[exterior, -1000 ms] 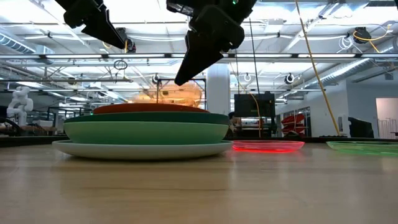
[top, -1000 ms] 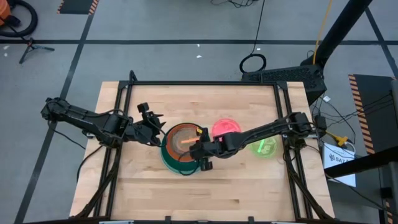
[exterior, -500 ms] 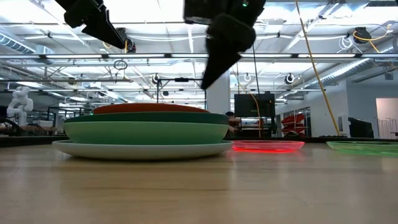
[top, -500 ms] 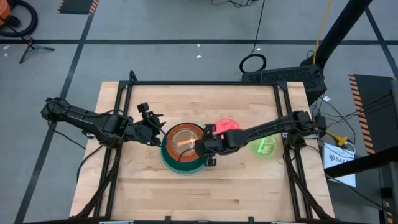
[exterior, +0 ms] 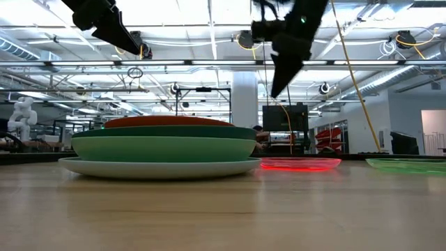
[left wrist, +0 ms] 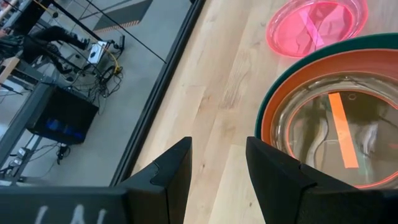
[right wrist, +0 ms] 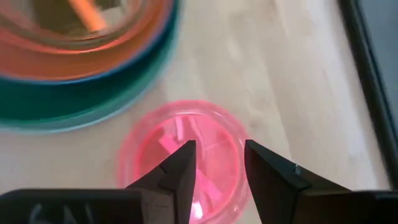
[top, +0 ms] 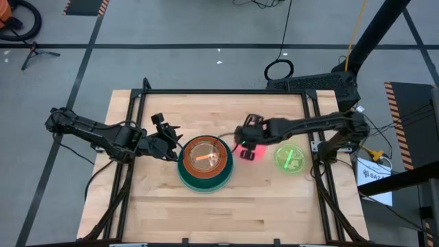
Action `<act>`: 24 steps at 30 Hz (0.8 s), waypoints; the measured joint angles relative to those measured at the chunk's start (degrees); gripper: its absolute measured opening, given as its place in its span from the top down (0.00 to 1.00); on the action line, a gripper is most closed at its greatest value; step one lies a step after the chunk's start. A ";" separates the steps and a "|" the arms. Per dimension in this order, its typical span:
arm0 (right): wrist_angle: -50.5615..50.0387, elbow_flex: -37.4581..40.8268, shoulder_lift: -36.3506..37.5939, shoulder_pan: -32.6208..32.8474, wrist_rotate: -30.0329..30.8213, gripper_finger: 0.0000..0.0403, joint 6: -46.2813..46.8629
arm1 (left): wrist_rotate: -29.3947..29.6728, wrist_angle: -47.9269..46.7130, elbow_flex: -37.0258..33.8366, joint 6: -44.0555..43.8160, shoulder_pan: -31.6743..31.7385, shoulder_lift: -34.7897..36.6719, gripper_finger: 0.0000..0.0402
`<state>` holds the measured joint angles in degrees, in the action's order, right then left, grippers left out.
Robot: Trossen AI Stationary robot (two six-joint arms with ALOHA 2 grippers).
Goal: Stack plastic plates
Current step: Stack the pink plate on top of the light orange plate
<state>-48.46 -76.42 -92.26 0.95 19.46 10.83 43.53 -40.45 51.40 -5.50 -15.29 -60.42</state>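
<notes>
A stack of plates (top: 202, 163) stands mid-table: pale blue at the bottom, then light green, dark green and an orange-red rim (exterior: 164, 146), with a translucent small plate with an orange strip on top (left wrist: 329, 124). The small pink plate (top: 252, 154) lies flat on the wood right of the stack, and the lime plate (top: 289, 159) lies farther right. My right gripper (right wrist: 217, 165) hovers open above the pink plate (right wrist: 161, 149), touching nothing. My left gripper (left wrist: 217, 168) waits open, raised, at the stack's left side (top: 173, 144).
A black frame borders the wooden table (top: 206, 213) on its far, left and right sides. Bare wood lies near the front edge and behind the stack. In the low view both arms hang above plate height (exterior: 286, 42).
My right gripper has moved from above the stack toward the table's right and far side, ending over the pink plate. The small orange plate that stood tilted above the stack a second ago now lies in it. The left arm has kept still.
</notes>
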 joint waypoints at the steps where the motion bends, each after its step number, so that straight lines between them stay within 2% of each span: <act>1: 1.75 2.35 1.62 -1.11 -0.04 0.68 1.12 | 0.00 0.00 0.00 0.00 0.00 0.00 0.60; 3: 4.69 7.17 4.61 -3.51 -0.37 0.68 4.63 | 0.00 0.00 0.00 0.00 0.00 0.00 0.60; 7: 7.43 15.87 8.94 -9.14 -5.62 0.68 15.48 | 0.00 0.07 0.00 0.02 0.00 0.00 0.60; 12: 7.52 22.66 9.91 -13.30 -7.57 0.68 26.25 | -0.02 0.11 0.00 0.04 0.00 0.00 0.60; 19: 9.33 26.82 8.70 -15.84 -9.22 0.68 29.03 | -0.04 0.13 0.00 0.17 0.00 0.00 0.60; 24: 14.87 29.18 8.69 -16.50 -9.25 0.68 29.05 | -0.04 0.13 0.00 0.20 0.00 0.00 0.60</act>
<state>-33.59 -47.23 -83.57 -15.54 10.21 39.88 43.48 -40.32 51.40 -5.30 -15.29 -60.42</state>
